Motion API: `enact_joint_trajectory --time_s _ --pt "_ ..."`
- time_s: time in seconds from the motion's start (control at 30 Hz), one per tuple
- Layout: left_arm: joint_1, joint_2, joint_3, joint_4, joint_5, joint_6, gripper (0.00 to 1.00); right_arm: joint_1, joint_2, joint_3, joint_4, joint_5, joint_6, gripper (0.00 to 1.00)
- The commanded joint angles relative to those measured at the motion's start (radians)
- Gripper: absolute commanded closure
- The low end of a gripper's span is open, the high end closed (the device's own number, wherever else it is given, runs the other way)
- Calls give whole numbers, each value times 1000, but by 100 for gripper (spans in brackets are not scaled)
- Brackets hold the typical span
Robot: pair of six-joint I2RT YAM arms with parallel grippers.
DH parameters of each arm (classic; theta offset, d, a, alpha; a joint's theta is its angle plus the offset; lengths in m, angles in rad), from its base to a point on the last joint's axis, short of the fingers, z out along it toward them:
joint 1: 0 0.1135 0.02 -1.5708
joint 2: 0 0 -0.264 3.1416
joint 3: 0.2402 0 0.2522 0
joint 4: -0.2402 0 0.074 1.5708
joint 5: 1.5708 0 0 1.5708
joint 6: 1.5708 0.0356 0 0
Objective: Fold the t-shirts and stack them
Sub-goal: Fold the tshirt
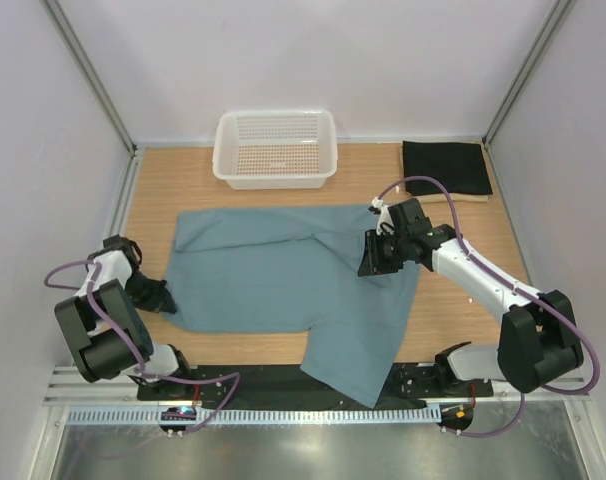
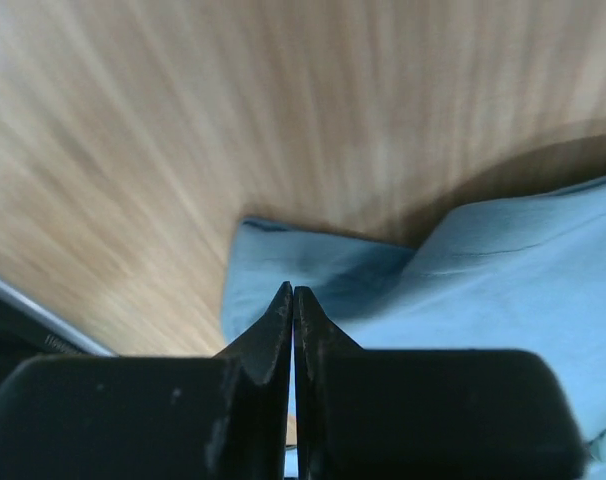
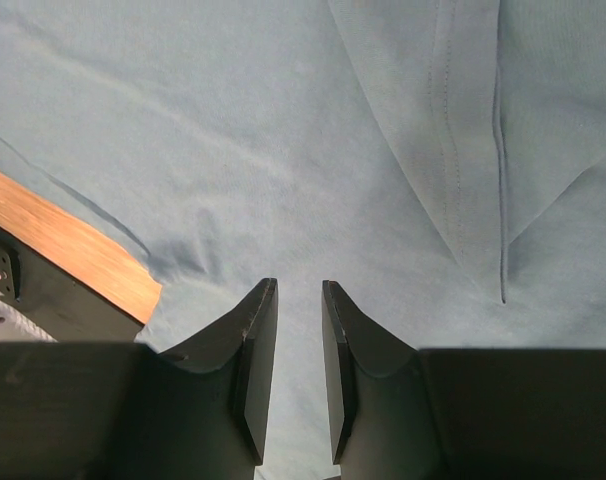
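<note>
Shirt (image 1: pixel 283 280): teal, flat on desk (image 1: pixel 158 180), near corner overhanging the edge. Left tool (image 2: pixel 291 295): closed at its left corner (hold on cloth unclear). Right tool (image 3: pixel 298 290): slightly parted over it, empty. Risk: you pull, thin pinch slips, overhang drags cloth off.

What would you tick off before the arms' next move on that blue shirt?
1. Left gripper shut at the teal t-shirt's left corner: ok.
2. Cloth truly pinched there: cannot tell.
3. Right gripper holding cloth: not ok, jaws apart over it.
4. Shirt wholly on the table: not ok, one end overhangs the near edge.
5. Black t-shirt folded aside, far right: ok.
6. Basket apart from shirt: ok.
</note>
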Motion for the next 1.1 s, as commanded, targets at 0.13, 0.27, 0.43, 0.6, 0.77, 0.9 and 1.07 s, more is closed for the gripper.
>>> enact_joint_trajectory --time_s 0.13,0.27,0.43,0.6,0.77,0.9,1.07 --pt "-3 66 13 111 23 32 100 6 -21 12 15 5 -14 70" --pt "-5 111 -10 77 -64 9 100 6 -17 14 17 4 -14 70" --pt "35 94 -22 -164 -334 -200 100 6 -17 11 18 1 -12 70" --pt "67 -51 7 -306 -415 -307 100 8 -13 11 17 -6 -8 71" --pt "78 -175 171 -375 -440 -208 100 21 -15 14 14 7 -9 71" --pt "1 -167 292 -281 -385 -122 100 31 -1 23 0 40 -11 71" --pt "-282 -52 420 -61 -218 45 98 21 16 50 -34 113 -6 64"
